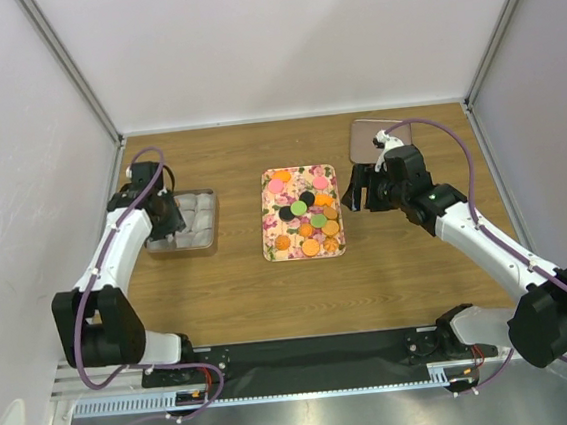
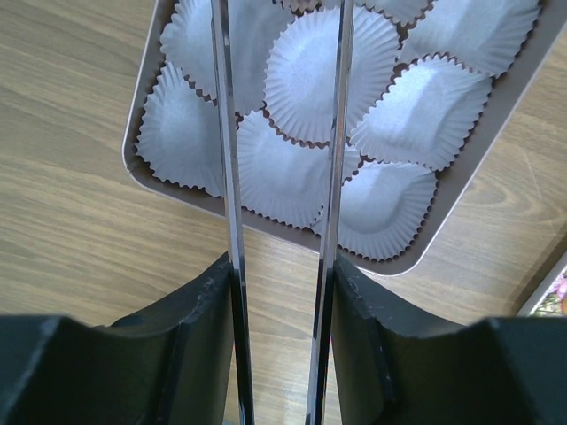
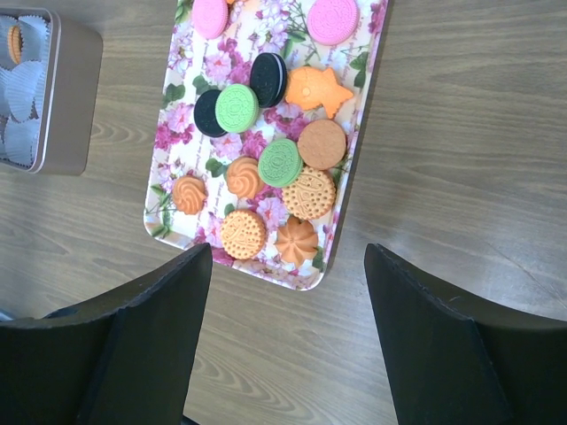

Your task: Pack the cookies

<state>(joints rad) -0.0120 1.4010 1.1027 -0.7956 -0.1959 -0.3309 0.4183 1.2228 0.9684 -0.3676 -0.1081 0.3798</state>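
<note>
Status: packing has barely begun. The cookies (image 1: 309,215) lie loose on the floral tray (image 3: 177,124) at the centre of the table (image 1: 232,308). They are orange, green, pink and black discs spread over most of the tray, with several overlapping. In the right wrist view, one orange cookie (image 3: 14,42) already sits in a cup of the tin (image 3: 75,97).

The tin stands at 9 o'clock of the tray, well apart from it, and is lined with white paper cups (image 2: 323,66). Every cup visible in the left wrist view is empty; the lining appears intended to seat the items separately.

The left gripper (image 1: 168,216) hangs over the tin. Its jaws press on the outer faces of two thin metal blades (image 2: 226,133), judged to be tongs. The blades stand apart with nothing between them. This position suits delivery into the cups.

The right gripper (image 1: 360,190) is at 3 o'clock of the tray, just beside its edge and above the table. Its jaws are spread wide and hold nothing. Its camera looks down on the near end of the tray, a stance suited to selecting a cookie.

A flat brownish lid (image 1: 375,135) rests at 1 o'clock of the tray, probably set aside so that the tin is open for loading
</note>
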